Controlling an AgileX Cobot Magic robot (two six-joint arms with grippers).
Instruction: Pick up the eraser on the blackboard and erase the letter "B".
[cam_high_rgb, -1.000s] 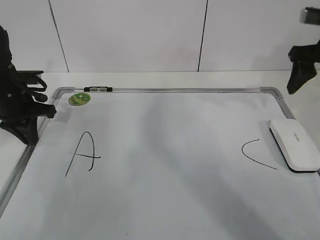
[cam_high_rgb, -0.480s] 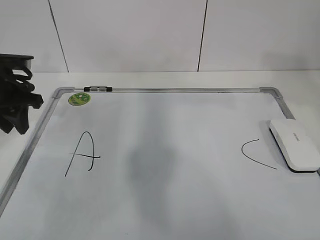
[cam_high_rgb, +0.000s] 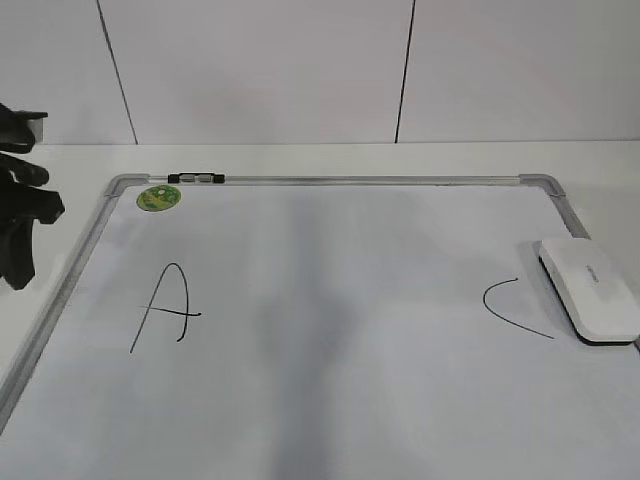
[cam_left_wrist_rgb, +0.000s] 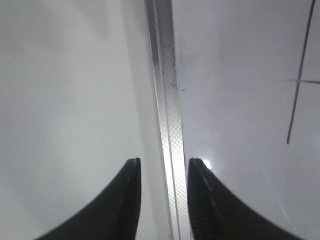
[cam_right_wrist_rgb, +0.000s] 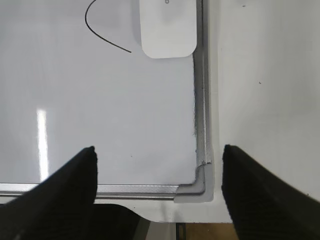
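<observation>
Eraser (cam_high_rgb: 590, 291) lies on blackboard (cam_high_rgb: 340, 181) at right frame, beside "C" (cam_high_rgb: 512, 306), grey lettering unreadable | "A" (cam_high_rgb: 165, 306) left, green sticker (cam_high_rgb: 159, 197) top-left | left gripper (cam_left_wrist_rgb: 162, 165) narrowly parted, straddling frame | right gripper (cam_right_wrist_rgb: 157, 155) spread wide, empty

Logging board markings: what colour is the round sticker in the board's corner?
Green, with a lighter pattern, on the blackboard; the sticker shows best in the exterior view.

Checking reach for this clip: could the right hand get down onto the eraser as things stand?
Probably yes. The right hand is open, and its wrist view looks along bare blackboard to the eraser by the right frame, with nothing lying between or on top of it.
</observation>
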